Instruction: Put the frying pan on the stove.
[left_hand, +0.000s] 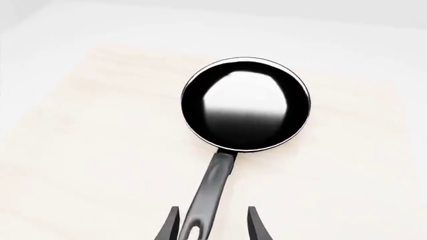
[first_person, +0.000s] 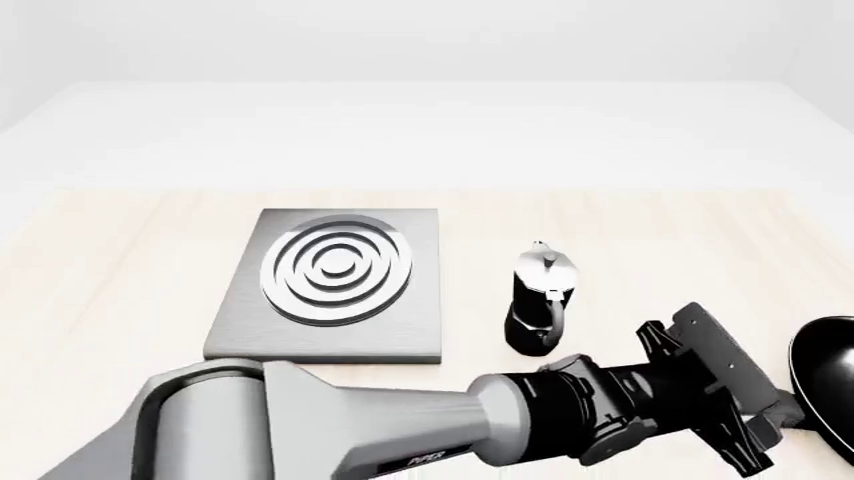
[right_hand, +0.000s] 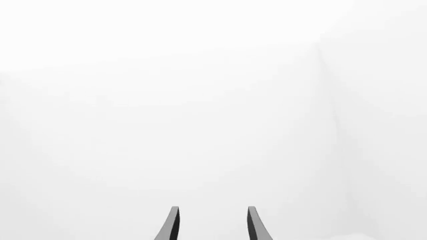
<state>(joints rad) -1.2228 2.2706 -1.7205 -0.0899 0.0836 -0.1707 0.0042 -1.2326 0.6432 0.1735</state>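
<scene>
Your left claw (left_hand: 212, 225) is spread wide above the frying pan (left_hand: 245, 104) handle, not yet gripping. The pan sits at the desk's right edge, well apart from the stove (first_person: 334, 285). Grasp, lift and placing remain.

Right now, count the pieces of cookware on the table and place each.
2: the moka pot stands right of the stove; the frying pan lies at the front view's right edge.

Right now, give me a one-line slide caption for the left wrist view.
Open left gripper hovers above the slotted end of the frying pan handle on the pale table, not yet closed.
</scene>
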